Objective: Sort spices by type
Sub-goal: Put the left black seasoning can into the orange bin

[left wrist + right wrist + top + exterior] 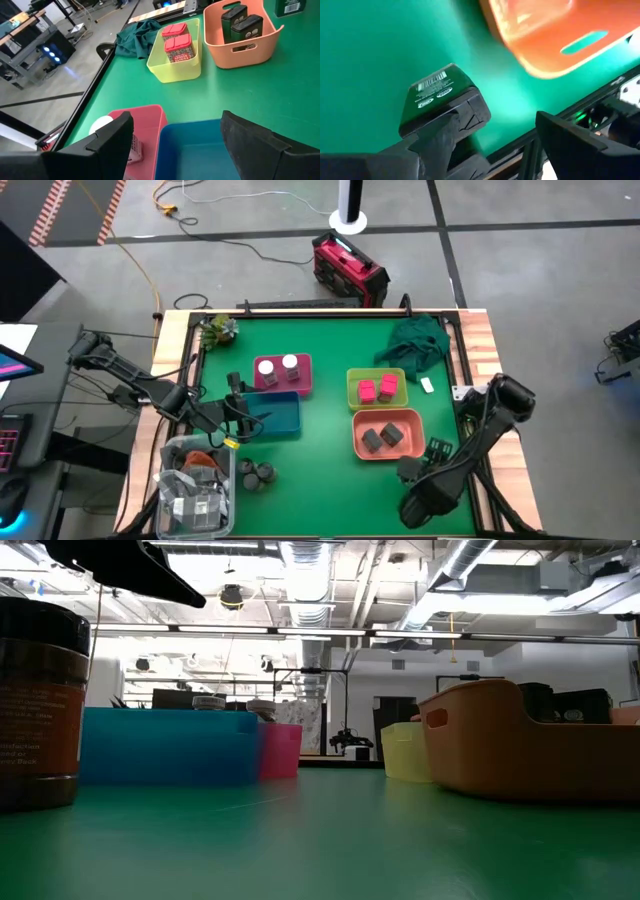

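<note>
Two white-capped jars stand in the pink tray. Two pink boxes sit in the yellow-green tray, and two dark boxes in the salmon tray. A third dark box rests on the table beside the salmon tray. Round tins stand near the table's near edge. My left gripper hovers open over the blue tray, which holds nothing. My right gripper is open beside the loose dark box, which lies at its one finger. My right gripper has one finger right at the dark box's end, which rests on the table. That finger hides the meeting place, so I cannot tell whether it touches the box. My left gripper touches nothing.
A clear bin of clutter sits at the near left corner, next to the round tins. A green cloth lies at the far right, and a small plant-like item at the far left. Bare green mat lies between the trays and the near edge.
</note>
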{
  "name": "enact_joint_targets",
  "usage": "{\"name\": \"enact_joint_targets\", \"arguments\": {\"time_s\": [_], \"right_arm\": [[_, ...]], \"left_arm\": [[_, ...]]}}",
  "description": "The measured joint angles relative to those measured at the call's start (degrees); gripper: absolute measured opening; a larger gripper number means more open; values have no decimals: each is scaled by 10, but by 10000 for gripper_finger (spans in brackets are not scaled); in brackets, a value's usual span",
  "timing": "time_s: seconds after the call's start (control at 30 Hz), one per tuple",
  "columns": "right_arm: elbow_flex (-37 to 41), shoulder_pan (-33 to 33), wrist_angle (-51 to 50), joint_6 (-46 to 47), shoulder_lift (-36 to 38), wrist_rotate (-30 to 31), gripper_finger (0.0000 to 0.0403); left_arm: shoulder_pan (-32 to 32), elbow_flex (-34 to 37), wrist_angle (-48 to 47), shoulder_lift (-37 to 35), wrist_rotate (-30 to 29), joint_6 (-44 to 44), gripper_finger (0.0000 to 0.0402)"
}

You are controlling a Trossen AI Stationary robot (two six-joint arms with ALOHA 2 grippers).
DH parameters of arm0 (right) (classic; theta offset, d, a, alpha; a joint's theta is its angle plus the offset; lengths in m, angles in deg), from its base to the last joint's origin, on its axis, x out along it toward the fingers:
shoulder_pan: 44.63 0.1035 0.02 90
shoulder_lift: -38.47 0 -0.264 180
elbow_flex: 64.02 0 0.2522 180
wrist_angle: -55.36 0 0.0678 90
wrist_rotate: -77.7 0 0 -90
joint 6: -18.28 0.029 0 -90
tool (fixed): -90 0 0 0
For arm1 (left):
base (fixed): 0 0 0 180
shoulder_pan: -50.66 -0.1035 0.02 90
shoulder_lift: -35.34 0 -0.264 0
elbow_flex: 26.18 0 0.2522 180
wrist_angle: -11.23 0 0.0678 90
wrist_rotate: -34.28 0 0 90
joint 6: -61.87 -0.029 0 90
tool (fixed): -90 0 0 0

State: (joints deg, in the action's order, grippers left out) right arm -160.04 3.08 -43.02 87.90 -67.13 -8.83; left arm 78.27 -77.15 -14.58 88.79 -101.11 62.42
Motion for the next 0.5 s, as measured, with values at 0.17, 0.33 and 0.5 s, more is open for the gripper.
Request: {"name": "enact_joint_targets", "arguments": {"time_s": [0.17,0.33,0.5], "right_arm": [[0,-20,-9,-24,0,14,310],[0,-21,-38,-5,13,17,310],[0,-7,-53,43,36,14,310]], "left_arm": [[0,0,-1,0,0,0,283],[0,0,-1,0,0,0,283],[0,0,-2,0,0,1,283]]}}
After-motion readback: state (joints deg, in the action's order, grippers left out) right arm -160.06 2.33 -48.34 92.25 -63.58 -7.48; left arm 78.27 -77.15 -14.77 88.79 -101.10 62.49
